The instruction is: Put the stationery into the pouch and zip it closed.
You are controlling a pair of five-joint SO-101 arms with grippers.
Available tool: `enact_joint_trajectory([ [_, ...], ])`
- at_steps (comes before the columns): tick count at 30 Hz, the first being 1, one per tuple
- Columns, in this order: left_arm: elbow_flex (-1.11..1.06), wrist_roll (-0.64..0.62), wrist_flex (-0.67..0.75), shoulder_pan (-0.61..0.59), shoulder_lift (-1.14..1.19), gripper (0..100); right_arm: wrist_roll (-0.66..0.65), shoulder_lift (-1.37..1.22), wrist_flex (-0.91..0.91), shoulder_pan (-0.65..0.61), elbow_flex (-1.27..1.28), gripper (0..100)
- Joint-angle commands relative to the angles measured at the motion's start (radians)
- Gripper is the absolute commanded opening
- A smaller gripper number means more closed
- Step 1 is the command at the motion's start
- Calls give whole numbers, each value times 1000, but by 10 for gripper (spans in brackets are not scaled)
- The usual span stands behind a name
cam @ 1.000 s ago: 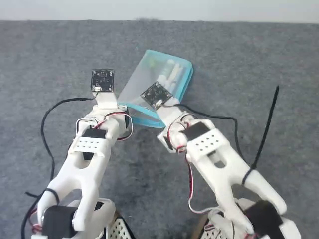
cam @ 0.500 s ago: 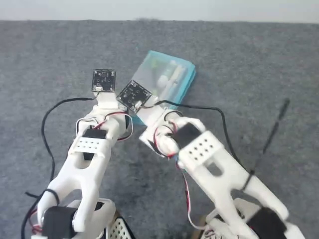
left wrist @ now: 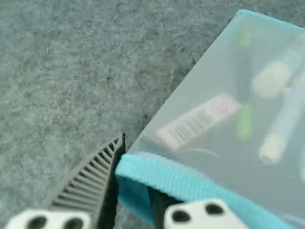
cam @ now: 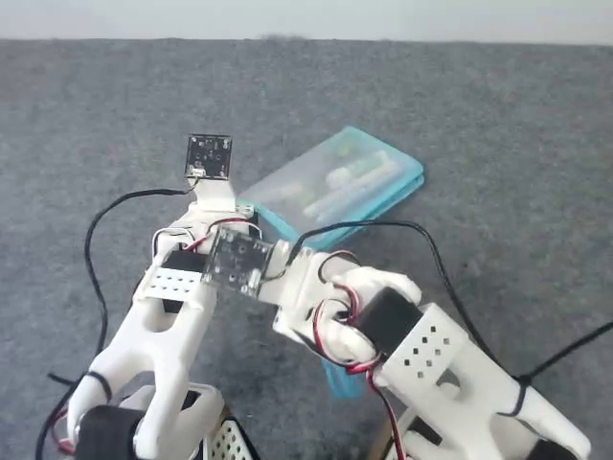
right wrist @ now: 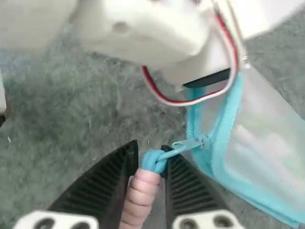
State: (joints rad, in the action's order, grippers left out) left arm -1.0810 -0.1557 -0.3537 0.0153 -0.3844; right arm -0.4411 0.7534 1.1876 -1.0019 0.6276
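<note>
The translucent pouch [cam: 335,182] with teal edging lies on the grey felt, with several pens [cam: 350,172] and a labelled eraser [left wrist: 200,119] showing through its wall [left wrist: 228,95]. My left gripper [left wrist: 136,191] is shut on the pouch's teal edge at its near corner, below the left wrist camera board [cam: 209,156]. My right gripper [right wrist: 151,167] is shut on the teal zipper pull [right wrist: 155,160], with a pink ribbed piece [right wrist: 140,200] behind it. The slider [right wrist: 190,143] sits on the zip line at the pouch's corner. The right arm [cam: 383,326] crosses in front of the left arm.
Grey felt [cam: 498,115] covers the table all round the pouch. Black cables [cam: 450,287] run from both arms across the near side. A teal strip [cam: 343,379] shows under the right arm near the front; I cannot tell what it is.
The right arm swung left and toward the near side, across the left arm. The pouch turned and stretched out to the right. The left arm barely moved.
</note>
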Motion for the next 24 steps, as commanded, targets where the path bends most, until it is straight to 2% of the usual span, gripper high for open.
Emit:
enact_joint_trajectory([
  [1, 48, 3, 2, -5, 8, 9, -41, 67, 51, -145, -9, 79],
  [7, 50, 3, 0, -5, 8, 9, -72, 102, 128, -208, -29, 348],
  [9, 50, 3, 0, -5, 8, 9, -101, 128, 159, -231, -29, 383],
  [11, 50, 3, 0, -5, 8, 9, -110, 154, 188, -200, -29, 387],
  [14, 48, 3, 0, -5, 8, 9, -117, 173, 186, -33, -20, 387],
  [19, 48, 3, 0, -5, 5, 9, -267, 124, 44, 309, 64, 387],
  [22, 47, 3, -2, -5, 3, 9, -310, 56, -81, 415, 150, 387],
  [24, 48, 3, -2, -5, 6, 9, -334, 12, -165, 427, 199, 387],
])
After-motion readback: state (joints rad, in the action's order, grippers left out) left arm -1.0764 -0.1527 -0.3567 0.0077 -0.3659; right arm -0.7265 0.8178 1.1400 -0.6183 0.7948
